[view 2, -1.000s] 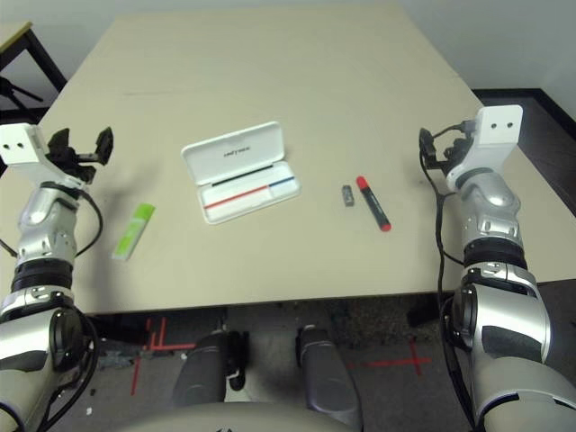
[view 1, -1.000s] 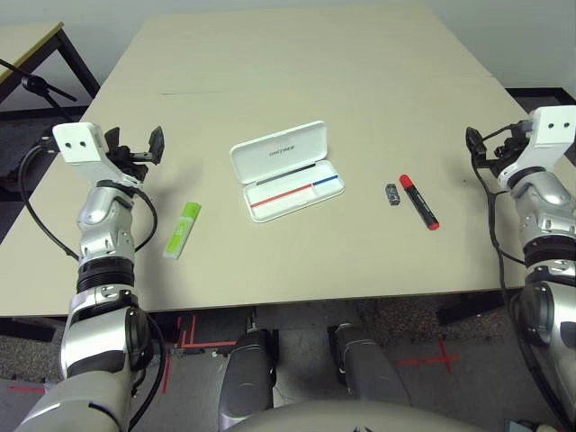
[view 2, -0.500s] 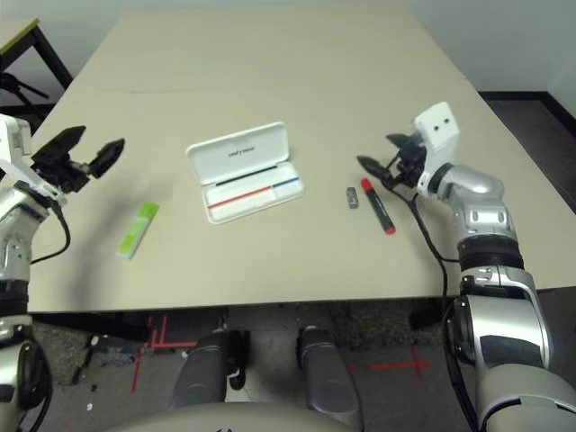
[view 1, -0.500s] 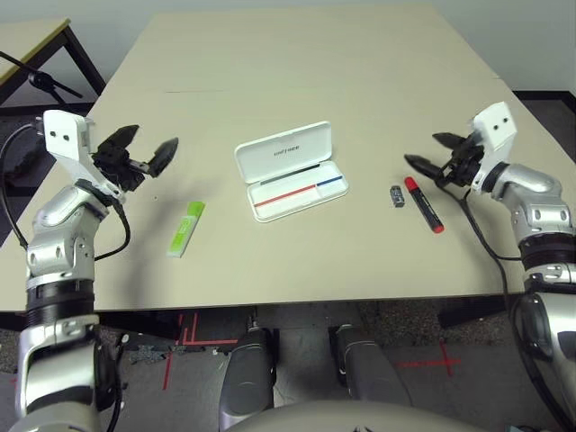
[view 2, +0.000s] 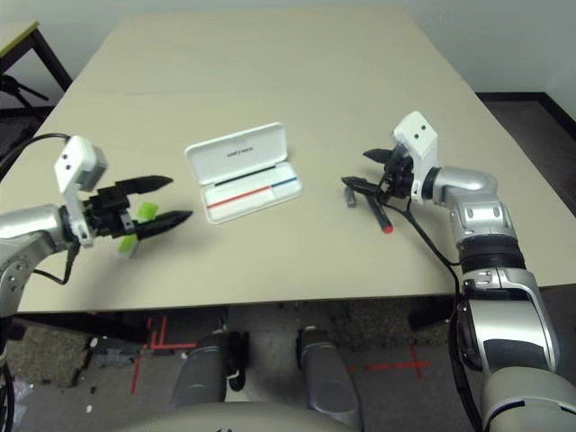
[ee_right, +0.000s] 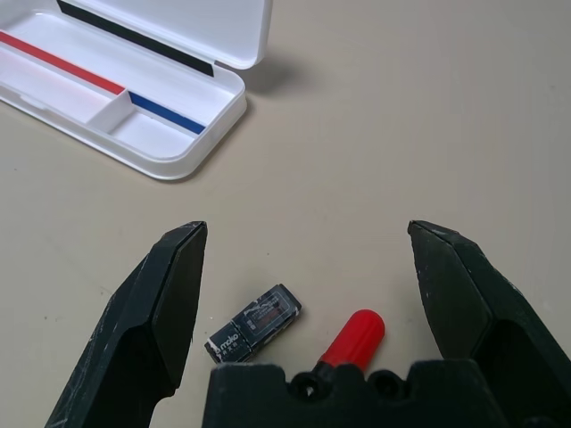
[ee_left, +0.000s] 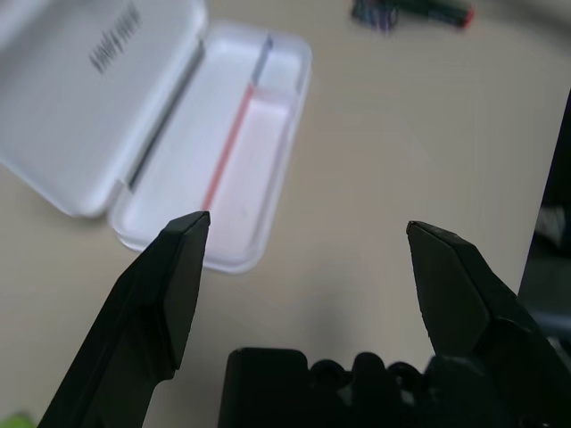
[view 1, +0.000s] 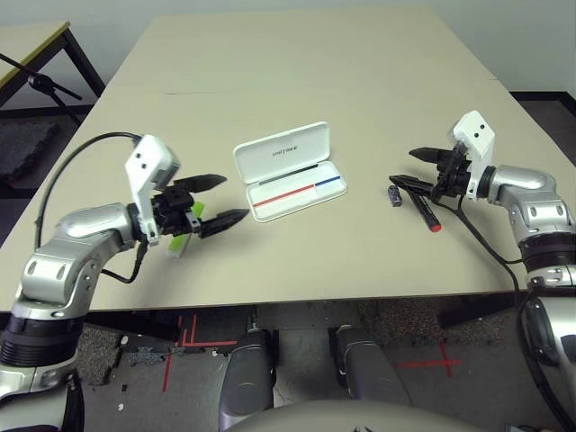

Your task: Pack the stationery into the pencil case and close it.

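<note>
Hovering with its fingers spread, the left gripper (view 1: pixel 234 197) is pointing rightward above the lime-green highlighter (view 1: pixel 179 246), whose white end is facing the robot, its long axis slanting away and rightward. The right gripper (view 1: pixel 402 168), also spread wide, is pointing leftward over the marker (view 1: pixel 427 214), which is slanting away and leftward beside the dark block (view 1: pixel 394 195). Between the arms, the pencil case (view 1: pixel 297 192) is lying open, its long axis running crosswise, right end farther out.

Silver forearms reaching inward from both sides, left fingers (view 1: pixel 243 214) spread open, right fingers (view 1: pixel 396 187) open too
</note>
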`<action>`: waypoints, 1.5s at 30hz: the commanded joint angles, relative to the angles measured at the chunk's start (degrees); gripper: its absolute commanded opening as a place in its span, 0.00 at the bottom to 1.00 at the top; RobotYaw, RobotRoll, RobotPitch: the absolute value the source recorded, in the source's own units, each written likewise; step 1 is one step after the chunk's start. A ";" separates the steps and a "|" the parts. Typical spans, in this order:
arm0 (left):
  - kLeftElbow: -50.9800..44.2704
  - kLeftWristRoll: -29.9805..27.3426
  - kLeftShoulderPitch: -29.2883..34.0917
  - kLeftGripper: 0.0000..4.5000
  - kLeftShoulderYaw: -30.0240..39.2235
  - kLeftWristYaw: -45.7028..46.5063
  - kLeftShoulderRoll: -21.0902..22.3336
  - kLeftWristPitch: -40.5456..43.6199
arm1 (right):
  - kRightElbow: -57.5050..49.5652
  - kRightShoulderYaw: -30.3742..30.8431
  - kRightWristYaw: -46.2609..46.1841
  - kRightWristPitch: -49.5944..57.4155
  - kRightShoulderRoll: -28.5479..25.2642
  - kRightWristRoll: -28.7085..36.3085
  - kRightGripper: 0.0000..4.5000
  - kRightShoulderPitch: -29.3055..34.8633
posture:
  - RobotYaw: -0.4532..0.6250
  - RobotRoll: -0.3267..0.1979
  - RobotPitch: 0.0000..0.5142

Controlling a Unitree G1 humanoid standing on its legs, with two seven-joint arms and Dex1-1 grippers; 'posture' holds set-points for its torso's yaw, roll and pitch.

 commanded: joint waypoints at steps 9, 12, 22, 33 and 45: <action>8.48 12.58 -10.32 0.99 -14.19 0.88 -3.89 0.11 | -0.77 1.76 0.37 -0.02 0.44 -1.16 1.00 0.24 | 0.39 0.62 0.17; 11.06 14.88 -12.41 0.99 -16.33 0.20 -5.01 -0.37 | -0.72 1.90 0.12 -0.28 0.39 -1.23 1.00 0.27 | 0.39 0.62 0.17; 16.93 20.49 -16.55 0.99 -21.74 -2.14 -7.66 -1.76 | -1.06 1.39 -0.66 -0.89 -0.12 -1.00 1.00 0.80 | 0.36 0.62 0.17; 18.94 22.37 -17.79 0.77 -22.50 -4.64 -9.21 -1.03 | -0.88 1.30 -1.18 -1.48 -0.16 -1.08 1.00 0.46 | 0.36 0.62 0.17; 20.39 24.20 -19.86 0.00 -22.79 -8.54 -7.29 -5.73 | -6.64 1.81 6.71 3.97 -3.79 1.13 1.00 1.68 | 0.35 0.62 0.15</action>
